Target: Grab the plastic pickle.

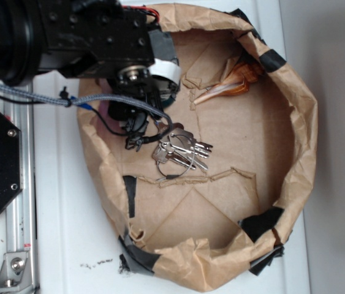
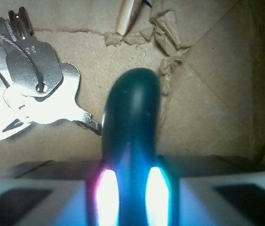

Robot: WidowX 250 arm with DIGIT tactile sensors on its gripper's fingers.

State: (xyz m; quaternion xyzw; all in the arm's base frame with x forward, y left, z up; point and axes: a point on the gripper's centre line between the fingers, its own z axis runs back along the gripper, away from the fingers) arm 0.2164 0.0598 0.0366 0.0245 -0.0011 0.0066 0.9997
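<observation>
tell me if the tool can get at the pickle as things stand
Yes, it looks like it already has: in the wrist view the pickle sits between the tool's two lit pads, apparently gripped. The keys lie beside it, not in the way.

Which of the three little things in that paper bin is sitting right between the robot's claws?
The dark teal plastic pickle: it sticks out from between the gripper fingers. The silver keys lie loose beside it, and the orange seashell is further off.

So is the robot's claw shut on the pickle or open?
Shut on it. In the wrist view the plastic pickle sticks out from between the gripper pads, which press both its sides, beside the keys.
</observation>
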